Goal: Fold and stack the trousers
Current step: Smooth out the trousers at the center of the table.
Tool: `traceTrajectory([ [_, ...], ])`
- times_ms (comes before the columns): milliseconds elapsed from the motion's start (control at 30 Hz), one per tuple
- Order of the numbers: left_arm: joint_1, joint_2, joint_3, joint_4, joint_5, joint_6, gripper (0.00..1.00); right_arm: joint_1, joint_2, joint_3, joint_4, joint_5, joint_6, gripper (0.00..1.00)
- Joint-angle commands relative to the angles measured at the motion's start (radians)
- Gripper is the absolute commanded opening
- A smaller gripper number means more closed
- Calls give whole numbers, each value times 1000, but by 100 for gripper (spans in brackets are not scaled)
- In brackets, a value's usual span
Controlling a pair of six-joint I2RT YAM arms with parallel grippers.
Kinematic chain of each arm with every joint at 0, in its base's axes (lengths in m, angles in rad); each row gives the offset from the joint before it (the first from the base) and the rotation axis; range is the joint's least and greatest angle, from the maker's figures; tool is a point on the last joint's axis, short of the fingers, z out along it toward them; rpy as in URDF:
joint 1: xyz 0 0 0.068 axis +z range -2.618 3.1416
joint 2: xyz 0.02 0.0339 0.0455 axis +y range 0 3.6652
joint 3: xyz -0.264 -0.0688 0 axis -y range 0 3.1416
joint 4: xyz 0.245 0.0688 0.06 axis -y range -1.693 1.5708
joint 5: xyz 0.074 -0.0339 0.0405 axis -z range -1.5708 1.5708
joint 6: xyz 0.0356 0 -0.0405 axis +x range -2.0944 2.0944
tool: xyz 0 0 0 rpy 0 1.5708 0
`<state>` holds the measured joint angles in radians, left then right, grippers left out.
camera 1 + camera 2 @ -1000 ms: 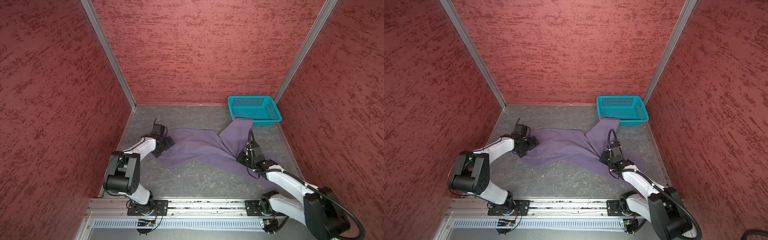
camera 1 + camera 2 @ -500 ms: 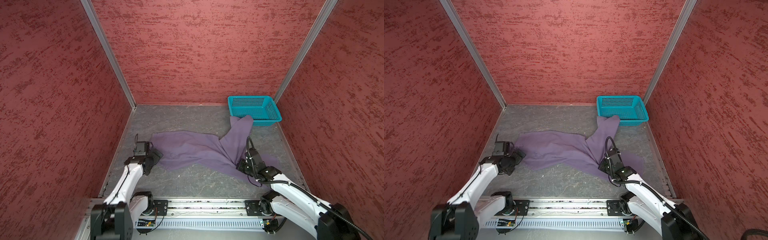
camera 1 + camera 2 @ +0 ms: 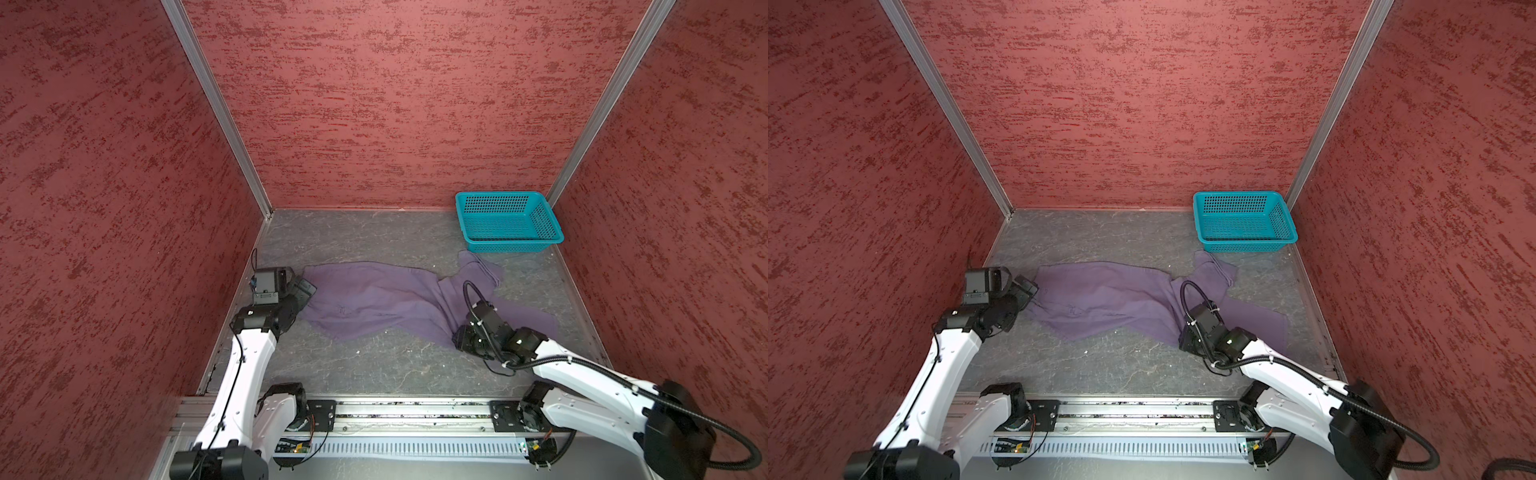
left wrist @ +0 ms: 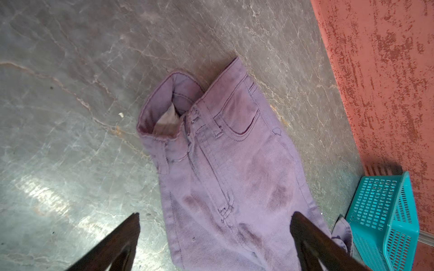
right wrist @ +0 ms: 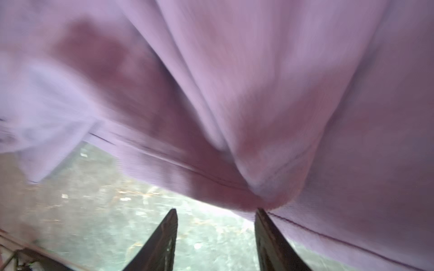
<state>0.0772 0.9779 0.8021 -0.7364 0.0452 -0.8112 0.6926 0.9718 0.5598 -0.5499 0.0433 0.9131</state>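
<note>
Left gripper (image 4: pixel 215 214), spread wide and empty, hovers at the waist end of the trousers (image 3: pixel 374 299), which lie spread on the floor (image 3: pixel 374 374), long axis running across to the right gripper (image 5: pixel 216 210), jaws parted beside a leg's edge, holding nothing.
</note>
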Motion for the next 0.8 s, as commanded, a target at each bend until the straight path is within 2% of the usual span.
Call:
traceTrajectory([
  [0,-14,96,66,85,-4,51,100,-120,-51,155,-116,109,-122,52],
  [100,-37,240,148,114,-7,92,100,-295,-18,233,-109,72,-239,50],
  [200,-57,397,253,98,-10,148,100,-446,95,282,-50,-14,-316,50],
  [300,-56,566,348,55,39,189,100,-539,241,322,31,-101,-349,51],
  [433,-69,732,439,24,46,222,100,-610,425,387,119,-164,-368,50],
  [600,-86,865,531,-9,20,251,100,-639,610,498,114,-90,-420,49],
  [767,-110,965,631,-60,-38,294,100,-657,709,543,142,-56,-438,58],
])
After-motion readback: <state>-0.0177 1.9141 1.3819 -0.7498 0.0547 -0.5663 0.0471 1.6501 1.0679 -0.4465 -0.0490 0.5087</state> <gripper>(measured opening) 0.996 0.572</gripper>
